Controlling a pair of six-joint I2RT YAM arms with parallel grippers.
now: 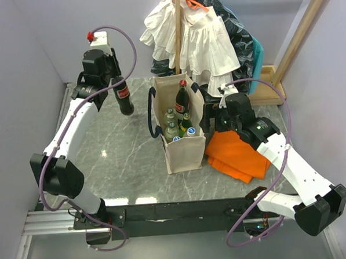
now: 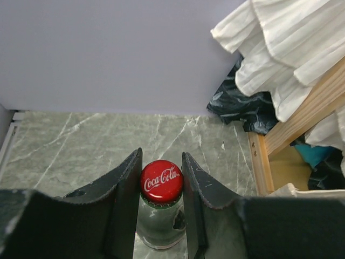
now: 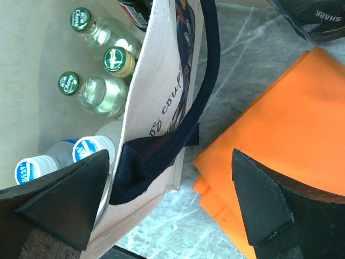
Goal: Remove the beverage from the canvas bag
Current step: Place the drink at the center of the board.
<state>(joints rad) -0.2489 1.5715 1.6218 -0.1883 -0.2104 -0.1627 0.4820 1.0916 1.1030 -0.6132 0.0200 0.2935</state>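
Well left of the canvas bag [image 1: 184, 147], near the tabletop's [image 1: 105, 159] far-left corner, the left tool [image 1: 117, 82] clamps the neck of an upright cola bottle [image 1: 124, 100]; the right tool [image 3: 170, 162] stands wide open.

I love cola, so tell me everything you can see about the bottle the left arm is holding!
The cola bottle is glass, dark with drink, with a red label and a red cap lettered Coca-Cola in white. It is nearly upright, cap on, outside the canvas bag, over the far left of the marble table. The left gripper has its jaws shut on the neck. Whether it touches the table I cannot tell.
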